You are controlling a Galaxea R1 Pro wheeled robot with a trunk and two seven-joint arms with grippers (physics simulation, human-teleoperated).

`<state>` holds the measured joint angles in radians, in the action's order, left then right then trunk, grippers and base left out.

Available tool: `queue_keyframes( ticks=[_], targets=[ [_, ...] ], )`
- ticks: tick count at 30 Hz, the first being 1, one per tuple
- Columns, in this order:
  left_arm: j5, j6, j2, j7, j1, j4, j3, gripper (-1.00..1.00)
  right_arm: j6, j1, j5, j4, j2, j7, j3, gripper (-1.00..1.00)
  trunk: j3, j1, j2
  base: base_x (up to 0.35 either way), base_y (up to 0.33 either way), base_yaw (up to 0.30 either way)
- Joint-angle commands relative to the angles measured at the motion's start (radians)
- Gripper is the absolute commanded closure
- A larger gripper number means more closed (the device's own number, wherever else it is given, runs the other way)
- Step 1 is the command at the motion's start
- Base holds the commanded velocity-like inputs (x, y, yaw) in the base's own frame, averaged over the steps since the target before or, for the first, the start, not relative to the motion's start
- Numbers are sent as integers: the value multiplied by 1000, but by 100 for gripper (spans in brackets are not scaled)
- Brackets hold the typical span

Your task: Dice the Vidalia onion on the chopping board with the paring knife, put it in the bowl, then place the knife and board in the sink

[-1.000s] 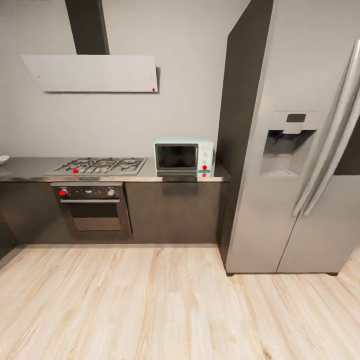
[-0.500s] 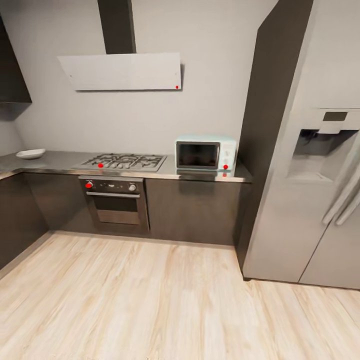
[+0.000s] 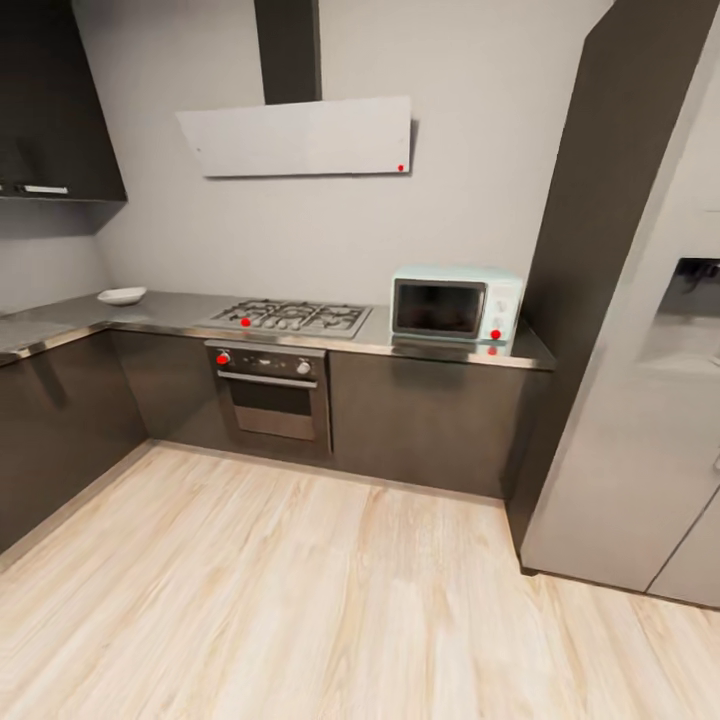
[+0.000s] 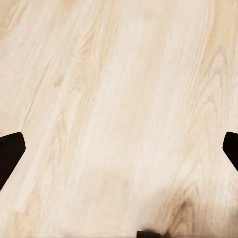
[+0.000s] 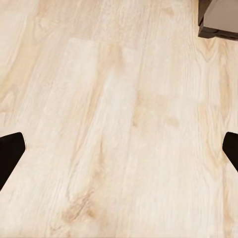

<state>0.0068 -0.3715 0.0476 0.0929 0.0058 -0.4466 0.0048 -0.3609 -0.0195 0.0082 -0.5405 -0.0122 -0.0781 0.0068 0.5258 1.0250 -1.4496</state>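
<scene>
Facing: we look across a wood floor (image 3: 300,600) at the grey countertop (image 3: 180,312); it runs along the frame's middle left
Bowl: we see the white bowl (image 3: 121,295) on the countertop at middle left; well apart from the hob (image 3: 292,317)
Right of frame: microwave (image 3: 455,305) on the counter; fridge (image 3: 650,400) at the edge
Left gripper (image 4: 119,148): fingers spread wide over bare floor; nothing between them
Right gripper (image 5: 119,148): likewise apart; holding nothing

Soft even light; countertop (image 3: 180,318) sheen; edges perhaps slightly stretched, faintly blurred
</scene>
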Motion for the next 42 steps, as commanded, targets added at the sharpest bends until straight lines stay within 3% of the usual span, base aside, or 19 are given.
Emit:
queue_keyframes(
  ticks=[1,42],
  targets=[
    [1,-1,0,2,0,-1,0,-100,-3,0,1,1,0,-3,1,-100,2,0,0,0,0,241],
    [-4,-14,-13,2,0,14,-1,-100,-3,0,1,1,0,-3,1,-100,44,0,0,0,0,240]
  ],
)
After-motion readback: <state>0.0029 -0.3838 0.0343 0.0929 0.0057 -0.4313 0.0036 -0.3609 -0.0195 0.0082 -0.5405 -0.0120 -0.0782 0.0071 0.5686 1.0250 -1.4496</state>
